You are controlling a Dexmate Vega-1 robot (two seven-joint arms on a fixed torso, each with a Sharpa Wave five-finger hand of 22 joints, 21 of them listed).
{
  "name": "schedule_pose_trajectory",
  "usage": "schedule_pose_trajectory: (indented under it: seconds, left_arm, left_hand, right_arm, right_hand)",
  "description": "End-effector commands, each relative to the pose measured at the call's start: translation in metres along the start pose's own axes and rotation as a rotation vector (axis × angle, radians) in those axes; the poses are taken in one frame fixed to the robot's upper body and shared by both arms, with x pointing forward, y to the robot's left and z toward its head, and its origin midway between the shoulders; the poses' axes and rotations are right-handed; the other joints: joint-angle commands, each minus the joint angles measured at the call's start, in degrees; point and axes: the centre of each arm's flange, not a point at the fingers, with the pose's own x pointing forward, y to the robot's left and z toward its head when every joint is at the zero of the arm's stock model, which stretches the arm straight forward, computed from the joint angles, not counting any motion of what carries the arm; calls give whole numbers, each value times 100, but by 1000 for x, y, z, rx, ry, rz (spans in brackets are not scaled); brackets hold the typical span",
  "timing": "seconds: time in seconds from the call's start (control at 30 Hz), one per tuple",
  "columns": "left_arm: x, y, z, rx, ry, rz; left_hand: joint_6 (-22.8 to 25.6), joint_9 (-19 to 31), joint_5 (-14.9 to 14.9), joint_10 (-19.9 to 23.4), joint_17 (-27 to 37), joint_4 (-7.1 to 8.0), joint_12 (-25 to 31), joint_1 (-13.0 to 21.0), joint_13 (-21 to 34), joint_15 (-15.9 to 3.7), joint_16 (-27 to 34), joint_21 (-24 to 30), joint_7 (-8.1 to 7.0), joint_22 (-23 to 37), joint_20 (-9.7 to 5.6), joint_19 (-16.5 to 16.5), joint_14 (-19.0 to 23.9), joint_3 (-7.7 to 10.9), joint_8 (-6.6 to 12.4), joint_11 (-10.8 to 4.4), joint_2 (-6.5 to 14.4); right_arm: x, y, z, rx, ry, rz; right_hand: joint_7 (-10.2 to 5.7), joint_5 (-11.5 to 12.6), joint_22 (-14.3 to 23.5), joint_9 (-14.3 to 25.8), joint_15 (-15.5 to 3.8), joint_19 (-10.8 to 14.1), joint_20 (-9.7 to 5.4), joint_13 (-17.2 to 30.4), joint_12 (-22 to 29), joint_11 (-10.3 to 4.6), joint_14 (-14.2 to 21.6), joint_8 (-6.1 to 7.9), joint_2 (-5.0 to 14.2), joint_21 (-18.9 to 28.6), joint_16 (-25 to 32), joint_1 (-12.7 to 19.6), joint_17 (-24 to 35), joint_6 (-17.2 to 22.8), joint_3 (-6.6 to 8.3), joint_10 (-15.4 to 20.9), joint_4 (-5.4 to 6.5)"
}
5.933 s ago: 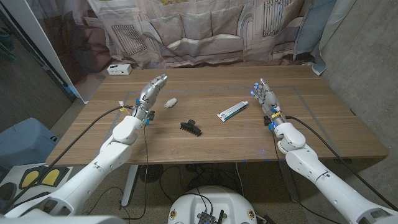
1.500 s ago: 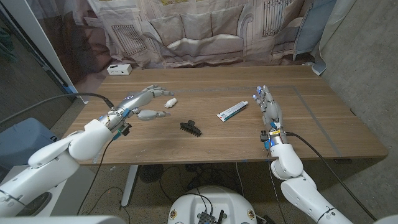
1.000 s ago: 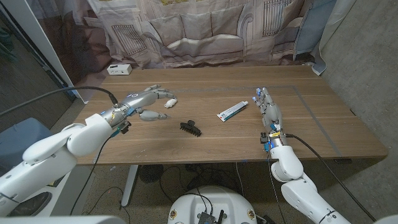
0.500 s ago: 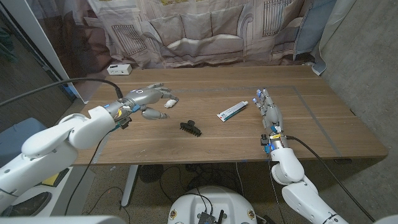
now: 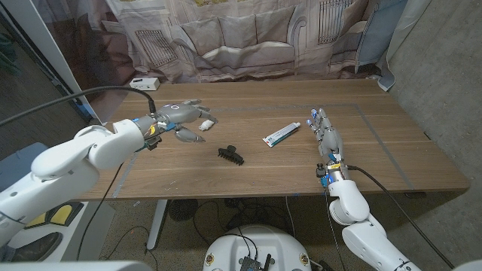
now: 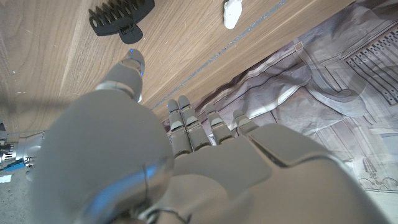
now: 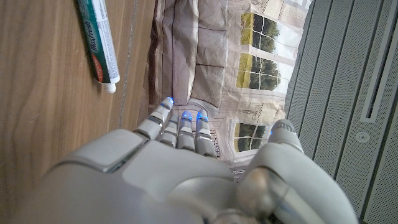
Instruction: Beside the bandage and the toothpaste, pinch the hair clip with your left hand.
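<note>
The black toothed hair clip [image 5: 231, 155] lies on the wooden table [image 5: 248, 181] near its middle, and it also shows in the left wrist view [image 6: 121, 14]. A small white bandage roll [image 5: 205, 126] lies to its far left, with the toothpaste tube [image 5: 281, 135] to its far right. My left hand [image 5: 184, 119] hovers with fingers spread beside the bandage [image 6: 232, 12], short of the clip, holding nothing. My right hand [image 5: 324, 132] hovers on its edge with fingers straight, right of the toothpaste [image 7: 96, 43], and holds nothing.
A white box [image 5: 143, 83] sits at the table's far left corner. A curtain printed with a sofa [image 5: 248, 38] hangs behind the table. Bare wood lies between the clip and the table's front edge.
My left arm has swung out toward the left, turning the hand toward the bandage and the clip. The right hand has drawn back slightly toward the front edge. The objects have not moved.
</note>
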Motion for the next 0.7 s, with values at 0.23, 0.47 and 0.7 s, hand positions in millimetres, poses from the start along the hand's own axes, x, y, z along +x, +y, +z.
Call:
schedule_pose_trajectory:
  seconds: [0.23,0.47,0.7]
  left_arm:
    - [25,11,4,53,-33,-105]
    - [34,11,7,98,-51,-151]
    - [43,7,10,130,-76,-199]
  left_hand:
    - [52,17,-3,46,15,41,-12,75,24,-263,-6,-22,28,8,74,-48,-35,-16,-7,-2,28]
    - [-158,20,-8,-156,17,55,-98,90,31,-188,-30,-28,44,10,184,-91,-131,-42,-86,-1,50]
    - [-251,26,-11,-214,22,99,-94,21,71,-123,-53,-48,105,13,253,-210,-320,-99,-98,42,56]
  right_arm:
    - [-2,-1,-3,8,2,-8]
    - [0,-1,-2,9,0,-15]
    - [1,-1,-2,7,0,-15]
  right_hand:
    - [-7,-11,11,15,23,19,32,6,15,-2,32,17,-8,12,24,20,12,45,16,65,-23]
    - [-6,-12,11,15,20,16,38,7,13,-8,28,16,-6,12,22,19,12,50,16,68,-26]
    - [-10,-12,11,15,44,13,49,7,11,-13,34,12,-5,12,24,18,12,48,15,69,-29]
